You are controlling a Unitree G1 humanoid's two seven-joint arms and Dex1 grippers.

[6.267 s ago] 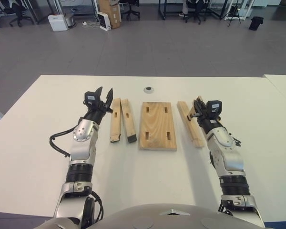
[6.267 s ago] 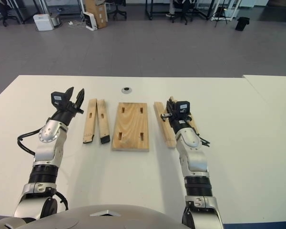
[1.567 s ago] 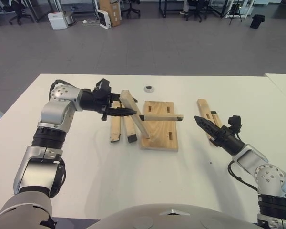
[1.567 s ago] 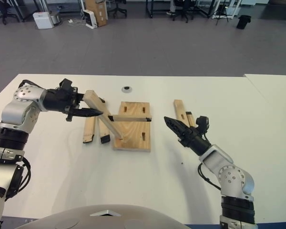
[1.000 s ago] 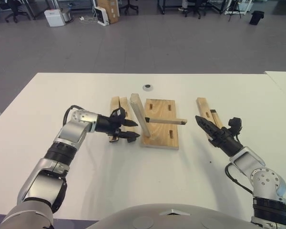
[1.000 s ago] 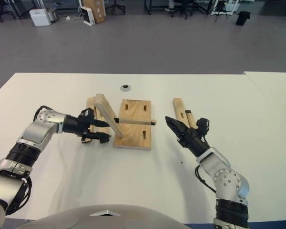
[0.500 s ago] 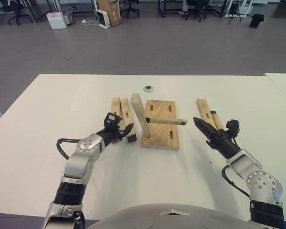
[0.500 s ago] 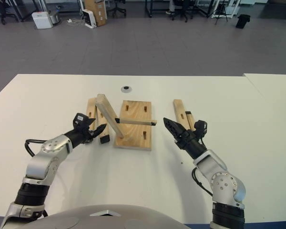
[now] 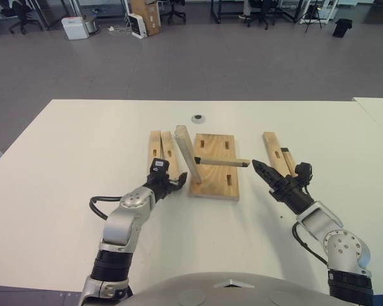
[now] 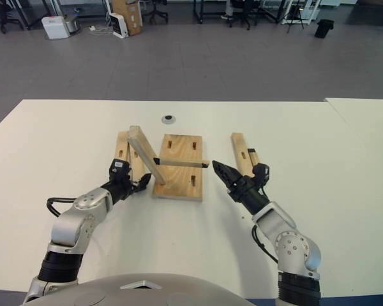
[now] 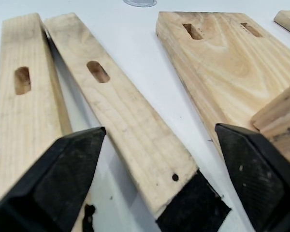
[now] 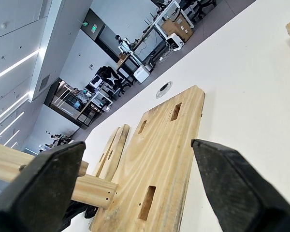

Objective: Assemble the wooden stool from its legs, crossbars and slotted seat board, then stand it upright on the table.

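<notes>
The slotted seat board [image 9: 215,172] lies flat mid-table. One leg [image 9: 186,153] stands tilted in its left side, and a crossbar [image 9: 223,162] juts from that leg to the right over the board. Two more legs [image 9: 154,148] [image 9: 168,147] lie flat, side by side, left of the board. My left gripper [image 9: 170,183] is open low over the table, its fingers [image 11: 53,179] straddling the black-tipped near end [image 11: 191,203] of the inner flat leg. My right gripper [image 9: 258,168] is open just right of the board, pointing at the crossbar's free end. Two wooden pieces [image 9: 272,153] lie behind it.
A small dark disc [image 9: 197,118] sits on the white table [image 9: 64,166] beyond the board. There is free room on the table's left side and near front. A second table's corner [image 9: 376,111] shows at far right. Chairs and boxes stand on the floor beyond.
My left gripper has shifted right and nearer, down to the black end of the flat leg. My right gripper has edged left toward the crossbar's end. A leg with a crossbar now stands tilted in the board's left side.
</notes>
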